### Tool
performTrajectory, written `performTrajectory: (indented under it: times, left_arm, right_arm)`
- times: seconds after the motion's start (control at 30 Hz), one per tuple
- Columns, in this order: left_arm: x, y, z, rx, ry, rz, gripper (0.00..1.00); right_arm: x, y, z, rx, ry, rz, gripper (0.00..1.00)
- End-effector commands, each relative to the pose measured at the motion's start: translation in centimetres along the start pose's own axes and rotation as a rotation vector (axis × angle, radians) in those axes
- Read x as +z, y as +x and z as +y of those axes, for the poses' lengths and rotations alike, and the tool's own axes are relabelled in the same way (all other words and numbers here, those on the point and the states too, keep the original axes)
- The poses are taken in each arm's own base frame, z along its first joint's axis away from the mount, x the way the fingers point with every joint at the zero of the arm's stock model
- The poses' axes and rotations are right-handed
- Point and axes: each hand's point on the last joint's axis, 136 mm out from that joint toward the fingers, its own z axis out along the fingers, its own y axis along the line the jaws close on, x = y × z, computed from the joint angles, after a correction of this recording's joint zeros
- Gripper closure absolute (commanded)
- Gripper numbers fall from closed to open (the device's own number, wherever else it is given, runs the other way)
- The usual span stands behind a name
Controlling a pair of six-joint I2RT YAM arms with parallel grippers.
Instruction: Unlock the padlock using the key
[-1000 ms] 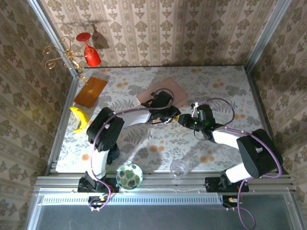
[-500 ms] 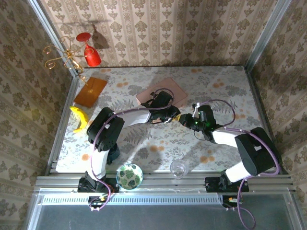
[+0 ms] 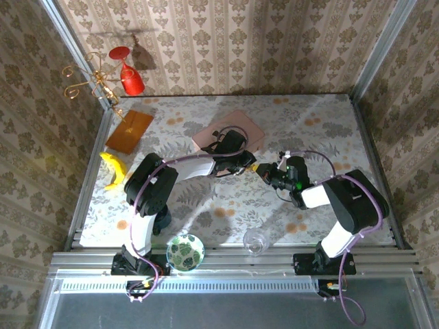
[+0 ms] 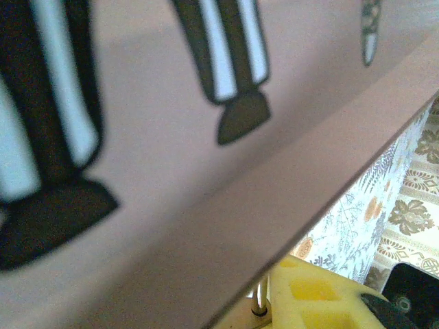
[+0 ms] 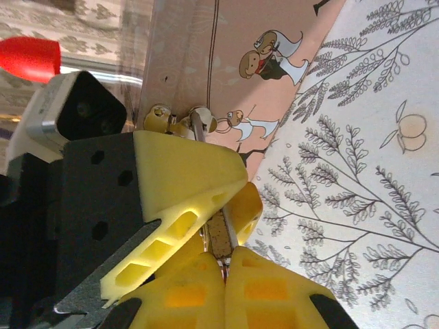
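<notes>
In the top view the left gripper (image 3: 245, 164) and the right gripper (image 3: 263, 171) are seen tip to tip at the centre of the frame. They lie just below the flat pink box with a cartoon-printed lid (image 3: 230, 135) on the flower-patterned table (image 3: 322, 130).

In the right wrist view the tiny metal padlock is found just below the centre. It is set against the pink box's edge, between the left gripper's yellow fingers (image 5: 185, 181). The right gripper is drawn narrow at the bottom of that frame — a thin flat key (image 5: 219, 236) is pinched between its yellow pads and points up toward the padlock. Contact between the two cannot be made out. The padlock is gripped by the left gripper.

In the left wrist view the pink lid is seen close and blurred.

A yellow banana (image 3: 113, 169) lies at the left of the top view — a patterned bowl (image 3: 185, 251) and a clear glass (image 3: 255, 240) are placed near the bottom.
</notes>
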Motion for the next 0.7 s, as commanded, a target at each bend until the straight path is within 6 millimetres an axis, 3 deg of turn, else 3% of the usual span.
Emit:
performTrajectory:
  times: [0.0, 0.2, 0.67]
  left_arm:
    - [0.6, 4.8, -0.4, -0.051, 0.031, 0.195, 1.00]
    - [0.4, 4.9, -1.0, -0.045, 0.048, 0.197, 1.00]
    - [0.4, 4.9, -2.6, -0.035, 0.104, 0.197, 1.00]
  right_arm:
    - [0.7, 0.6, -0.1, 0.149, -0.050, 0.017, 1.00]
    - [1.8, 0.7, -1.3, 0.369, -0.098, 0.015, 1.00]
    - [2.6, 0.1, -1.3, 0.589, -0.098, -0.018, 1.00]
